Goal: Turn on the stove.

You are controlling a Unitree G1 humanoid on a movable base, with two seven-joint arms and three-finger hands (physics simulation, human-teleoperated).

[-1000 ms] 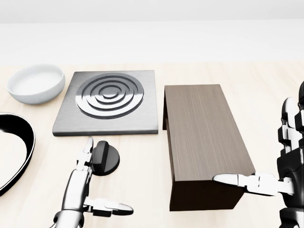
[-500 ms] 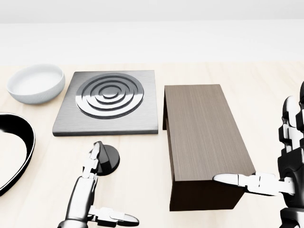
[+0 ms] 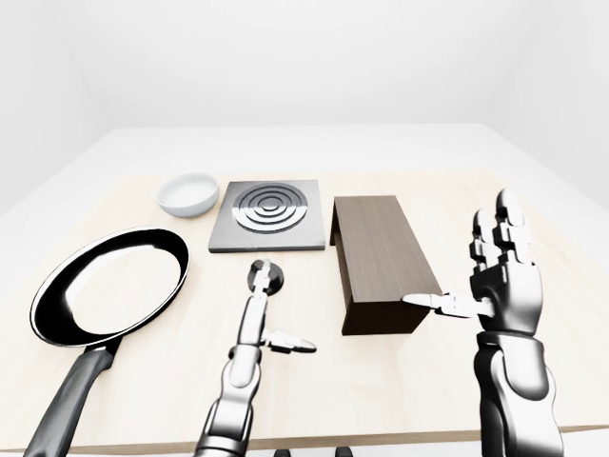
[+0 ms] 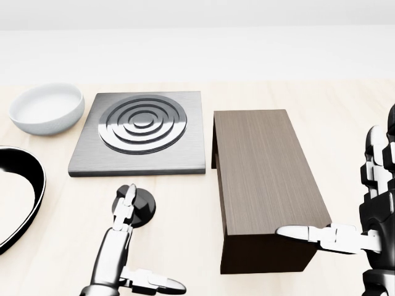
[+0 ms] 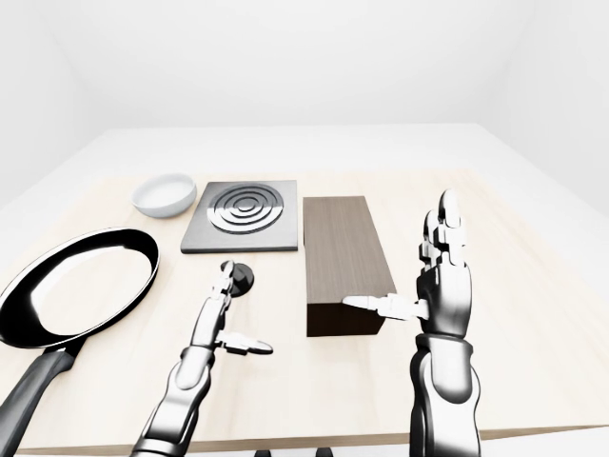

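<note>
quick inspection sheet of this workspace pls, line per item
surface: light wooden table, things spread over its upper half in the left-eye view
job's things: stove plate with ring burner; black knob just below it
clutter: white bowl left of the plate; black frying pan at far left; dark wooden box right of the plate
grippers: left hand open, fingers over the knob; right hand open, raised beside the box
cables: nothing seen
surroundings: plain white walls

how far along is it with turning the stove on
Done: the left hand has reached the black stove knob below the burner plate. In hand: its fingers lie over the knob, open, not closed round it. Left: only to draw the hand back; the knob is already turned. The right hand hangs open beside the wooden block.
</note>
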